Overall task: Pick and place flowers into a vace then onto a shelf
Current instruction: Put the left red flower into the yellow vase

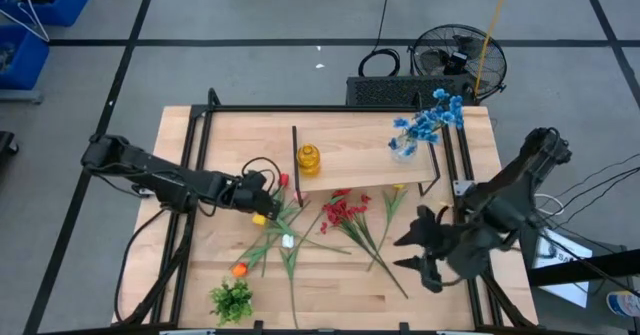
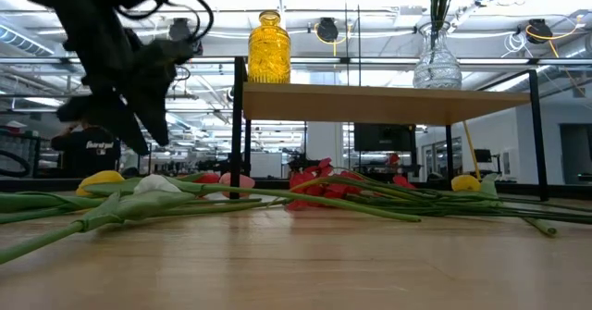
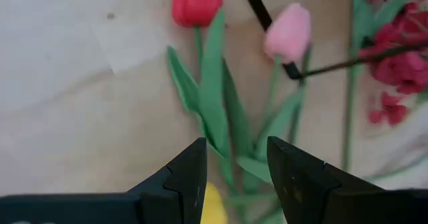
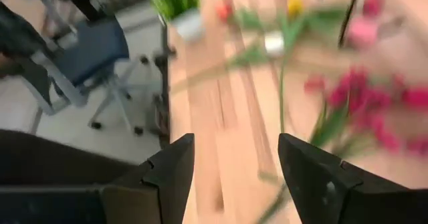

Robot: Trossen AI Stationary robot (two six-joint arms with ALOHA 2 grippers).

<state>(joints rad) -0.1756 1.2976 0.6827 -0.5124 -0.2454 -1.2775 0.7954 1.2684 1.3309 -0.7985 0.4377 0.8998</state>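
Left gripper, jaws released, hovers over loose long-stemmed artificial tulips lying mid-table, near side of the shelf. Light, floppy, likely slippery; pinch mid-stem. Right gripper also spread, moving fast at right.

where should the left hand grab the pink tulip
Take the pink tulip by its green stem just below the bloom, coming down from above with the open left hand set across the stem. It lies flat beside the shelf leg, so mind that.

Two vases on shelf; flowers on tabletop in front.
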